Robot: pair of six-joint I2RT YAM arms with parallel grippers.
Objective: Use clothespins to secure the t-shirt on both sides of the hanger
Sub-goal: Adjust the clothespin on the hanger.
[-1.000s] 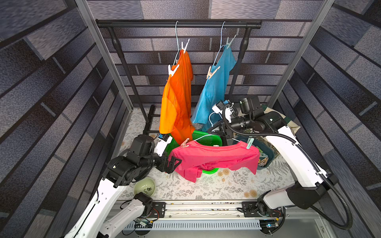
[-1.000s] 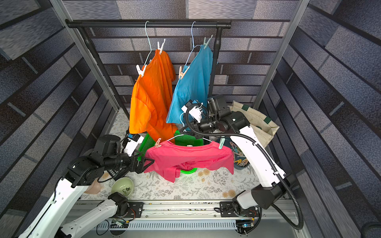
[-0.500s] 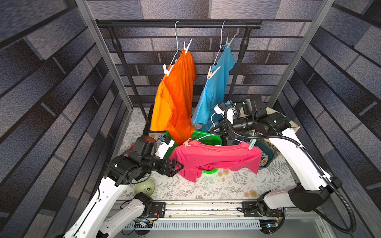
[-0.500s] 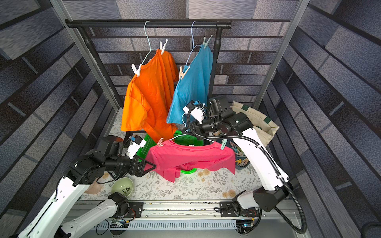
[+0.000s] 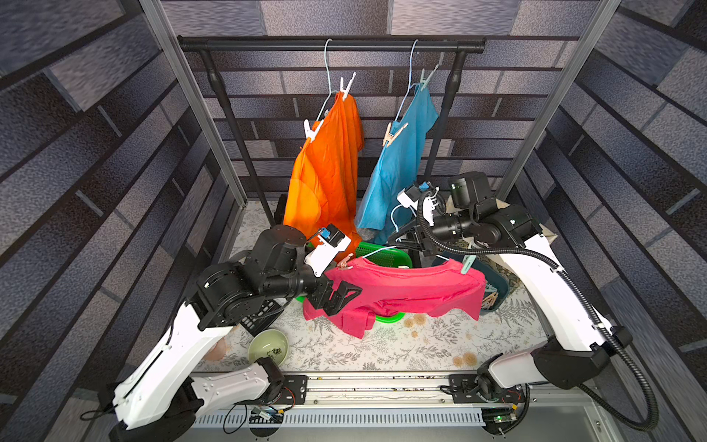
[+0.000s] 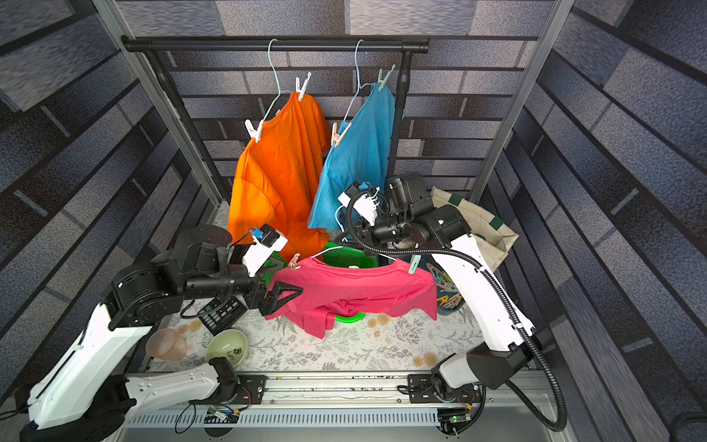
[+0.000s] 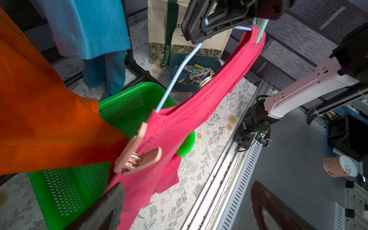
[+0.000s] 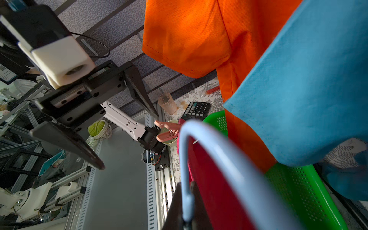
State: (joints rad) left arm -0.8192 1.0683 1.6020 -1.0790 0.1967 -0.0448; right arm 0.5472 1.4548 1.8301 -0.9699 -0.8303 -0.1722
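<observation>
A pink t-shirt (image 5: 401, 287) hangs on a light blue wire hanger (image 5: 377, 250) above the table. My right gripper (image 8: 187, 199) is shut on the hanger's hook (image 8: 209, 143); in both top views it (image 5: 411, 239) sits above the collar. A peach clothespin (image 7: 137, 153) is clipped on the shirt's left shoulder (image 5: 345, 262), and a mint clothespin (image 5: 467, 264) on the right shoulder. My left gripper (image 5: 344, 296) is wide open just below the peach pin. In the left wrist view the sleeve (image 7: 139, 189) brushes one finger, with nothing gripped.
An orange shirt (image 5: 329, 168) and a blue shirt (image 5: 398, 168), both pinned to hangers, hang from the black rail (image 5: 329, 45). Below stand a green basket (image 5: 382, 258), a dark tray of several loose clothespins (image 6: 445, 291), a tote bag (image 6: 478, 225), a calculator (image 6: 223, 313) and a bowl (image 5: 267, 347).
My left gripper stays open and has edged right along the pink shirt's left side. The orange shirt swung out to the left. The right gripper keeps its hold on the hanger.
</observation>
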